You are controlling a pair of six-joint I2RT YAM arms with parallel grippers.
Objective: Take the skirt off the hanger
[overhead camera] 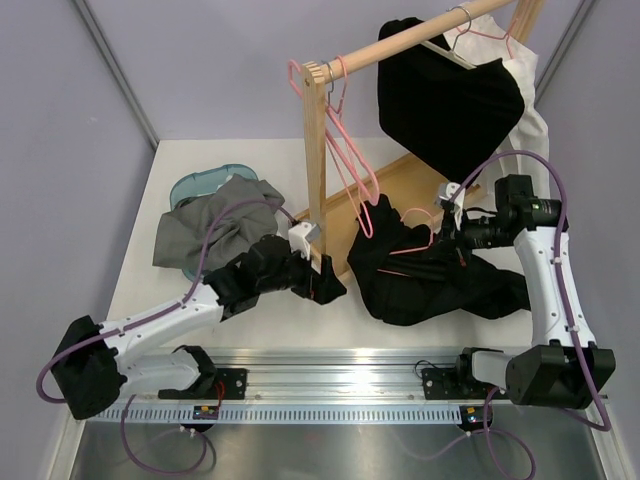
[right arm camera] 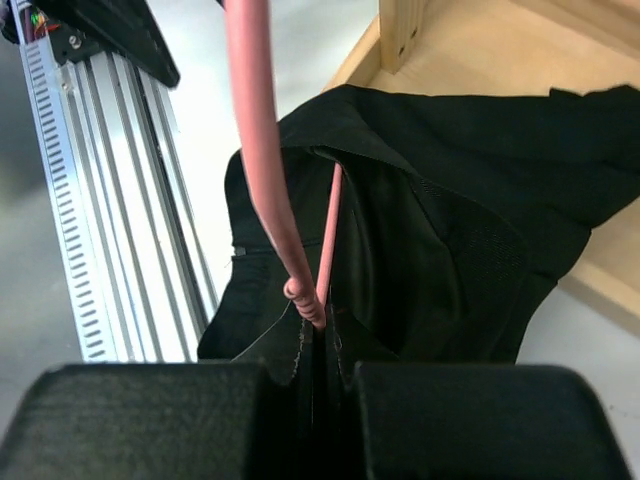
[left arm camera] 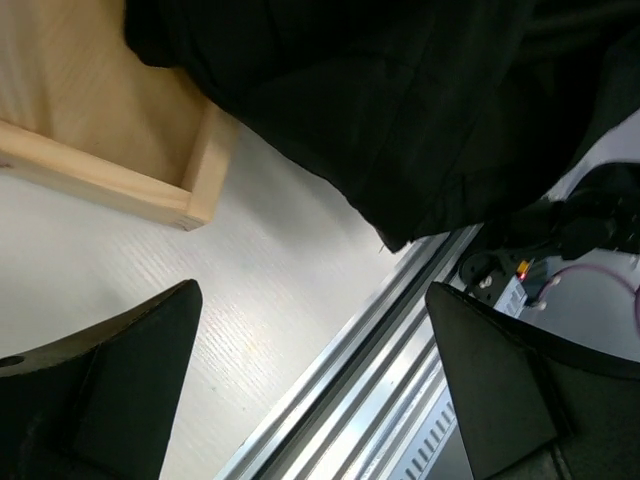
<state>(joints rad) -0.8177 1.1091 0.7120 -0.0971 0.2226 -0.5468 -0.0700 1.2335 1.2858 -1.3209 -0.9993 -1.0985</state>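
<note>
The black skirt hangs in the air over the white table in front of the rack base, with a pink hanger still in it. In the right wrist view my right gripper is shut on the pink hanger where its wire meets the skirt. In the top view the right gripper is at the skirt's upper edge. My left gripper is open and empty just left of the skirt. In its wrist view its fingers spread over bare table, and the skirt's hem is ahead of them.
A wooden rack post stands beside the left gripper, on a wooden base tray. A black garment and pink hangers hang from the rail. Grey cloth lies over a blue basin at left. An aluminium rail runs along the front.
</note>
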